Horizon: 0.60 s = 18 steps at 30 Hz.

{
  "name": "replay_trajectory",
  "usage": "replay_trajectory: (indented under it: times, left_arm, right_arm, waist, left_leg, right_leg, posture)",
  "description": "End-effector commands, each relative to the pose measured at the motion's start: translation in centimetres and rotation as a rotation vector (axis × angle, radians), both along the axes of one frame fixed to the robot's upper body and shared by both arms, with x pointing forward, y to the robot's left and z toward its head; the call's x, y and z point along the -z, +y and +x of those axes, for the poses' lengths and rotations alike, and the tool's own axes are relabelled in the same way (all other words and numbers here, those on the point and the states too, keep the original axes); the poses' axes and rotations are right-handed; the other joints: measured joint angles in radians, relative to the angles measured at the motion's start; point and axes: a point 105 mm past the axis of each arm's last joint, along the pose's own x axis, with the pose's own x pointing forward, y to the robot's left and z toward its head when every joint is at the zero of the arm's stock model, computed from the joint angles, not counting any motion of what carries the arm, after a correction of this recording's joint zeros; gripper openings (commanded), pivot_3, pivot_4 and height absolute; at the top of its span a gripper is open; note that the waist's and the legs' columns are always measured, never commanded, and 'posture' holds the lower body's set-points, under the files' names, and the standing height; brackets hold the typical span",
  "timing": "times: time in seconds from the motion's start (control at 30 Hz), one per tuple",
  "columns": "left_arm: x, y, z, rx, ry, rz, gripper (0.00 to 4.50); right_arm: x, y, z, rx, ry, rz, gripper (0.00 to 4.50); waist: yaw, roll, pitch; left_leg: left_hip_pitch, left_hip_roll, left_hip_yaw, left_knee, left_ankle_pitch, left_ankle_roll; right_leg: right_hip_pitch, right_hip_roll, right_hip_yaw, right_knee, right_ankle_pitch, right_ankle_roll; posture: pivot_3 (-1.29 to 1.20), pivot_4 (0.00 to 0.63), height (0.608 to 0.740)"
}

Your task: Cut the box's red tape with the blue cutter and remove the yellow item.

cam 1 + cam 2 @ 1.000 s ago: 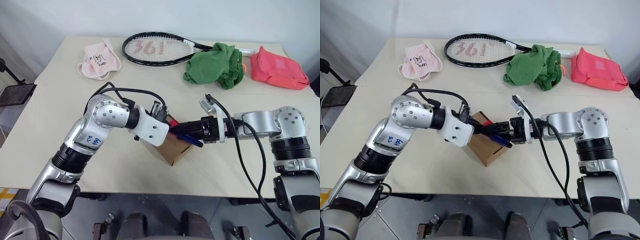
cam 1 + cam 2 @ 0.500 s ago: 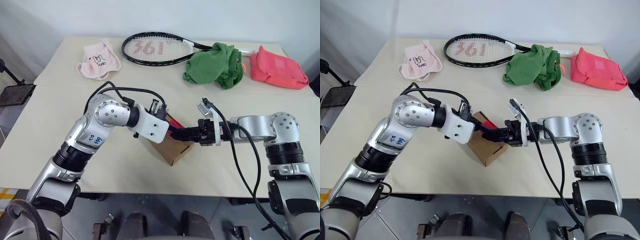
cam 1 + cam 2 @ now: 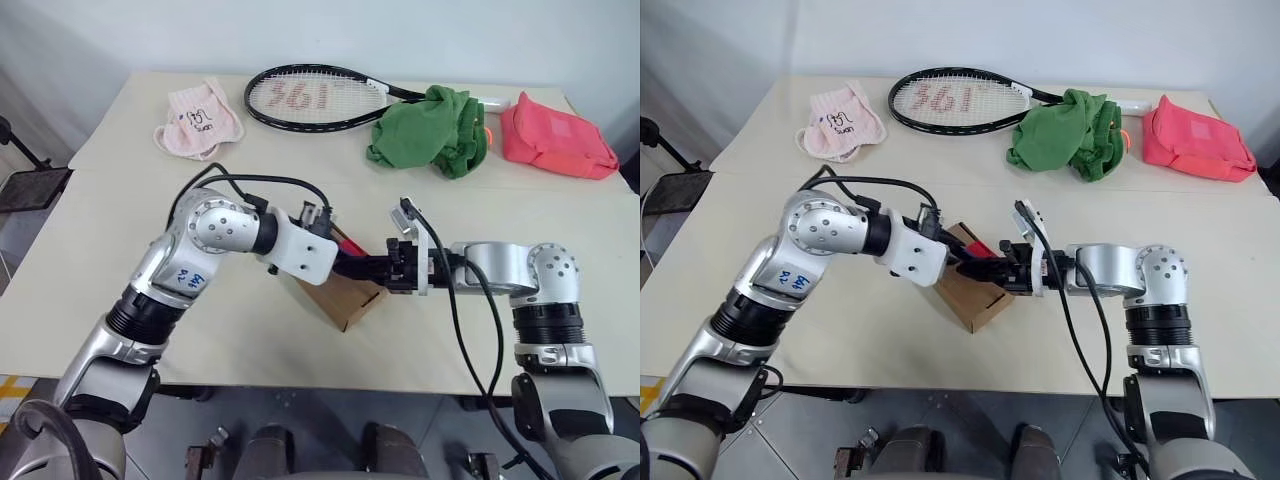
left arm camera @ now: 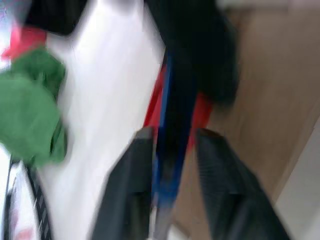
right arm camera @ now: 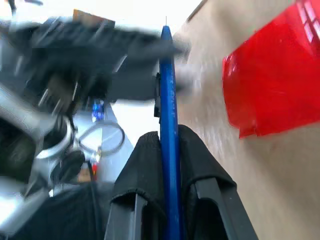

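A: Box (image 3: 975,290) loc?

B: Mid-table (image 3: 1200,250), near front edge, betw. both arms. Brown carton, red tape (image 5: 272,85) on its top, tape looks uncut.

A: Cutter?

B: Blue cutter (image 5: 169,150) is over the box top. R gripper (image 5: 169,165) clenched on it, both black fingers pressed tight vs. the blue shaft, reaching in from the right. Tip end points at the L gripper (image 4: 172,165).

A: L gripper state?

B: Fingers (image 4: 132,185) apart w/ a gap each side of the cutter, shaft runs betw. them, not squeezed. Looks released, loosely around the blue shaft. Wrist view blurry tho.

A: Yellow item?

B: Can't see it.

A: Other stuff on table?

B: Far side: tennis racket (image 3: 960,100), pink cloth (image 3: 843,122) at left, green cloth (image 3: 1070,132), coral pouch (image 3: 1195,140) at right. All well apart from box.
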Motion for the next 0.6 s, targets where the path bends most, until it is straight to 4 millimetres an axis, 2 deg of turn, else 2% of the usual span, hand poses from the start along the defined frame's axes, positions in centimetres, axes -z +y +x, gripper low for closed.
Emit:
replay_trajectory:
  times: [0.03,0.07,0.2,0.43,0.5,0.6]
  left_arm:
    - [-2.5,-0.6,-1.4,0.074,0.027,-0.119,2.55]
    - [-3.5,-0.4,-1.5,0.078,0.061,-0.174,2.86]
    - [-6.4,0.4,-2.0,0.094,0.171,-0.318,2.89]
    - [-8.2,3.1,-1.8,0.050,0.289,-0.393,2.89]
    - [-8.6,4.0,-1.1,0.016,0.307,-0.438,2.89]
    - [-8.3,7.4,2.0,-0.159,0.420,-0.666,2.89]
  right_arm:
    - [-2.0,-0.1,0.2,0.054,-0.077,0.059,0.08]
    - [-2.3,-0.3,0.0,0.047,-0.097,0.054,0.08]
    - [-3.0,-1.0,-0.5,0.028,-0.145,0.045,0.08]
    - [-4.0,-2.7,-1.4,0.027,-0.228,-0.008,0.08]
    - [-4.3,-3.7,-2.1,0.006,-0.271,-0.082,0.08]
    - [-5.5,-7.0,-3.6,0.093,-0.395,-0.251,0.08]
  waist:
    - [-0.002,0.000,0.000]
    - [-0.003,0.000,0.000]
    - [-0.005,0.000,0.000]
    - [-0.021,0.000,0.000]
    - [-0.022,0.000,0.000]
    - [-0.011,0.000,0.000]
  left_leg:
    - [0.000,0.000,0.000,0.000,0.000,0.000]
    - [0.000,0.000,0.000,0.000,0.000,0.000]
    - [0.000,0.000,0.000,0.000,0.000,0.000]
    - [0.001,0.000,-0.001,0.000,0.000,0.000]
    - [0.001,0.000,-0.001,0.000,0.000,0.000]
    - [0.001,0.000,-0.001,0.000,0.000,0.000]
  right_leg:
    - [0.000,0.000,0.000,0.000,0.000,0.000]
    - [0.000,0.000,0.000,0.000,0.000,0.000]
    - [0.000,0.000,0.001,0.000,0.000,0.000]
    - [0.000,0.000,0.001,0.001,0.000,0.000]
    - [0.000,0.000,0.001,0.001,0.000,0.000]
    - [0.000,0.000,0.001,0.001,0.000,0.000]
  posture:
    - [0.00,0.150,0.740]
    - [0.00,0.150,0.740]
    - [0.00,0.150,0.740]
    - [0.00,0.150,0.740]
    - [0.00,0.150,0.740]
    - [0.00,0.150,0.740]
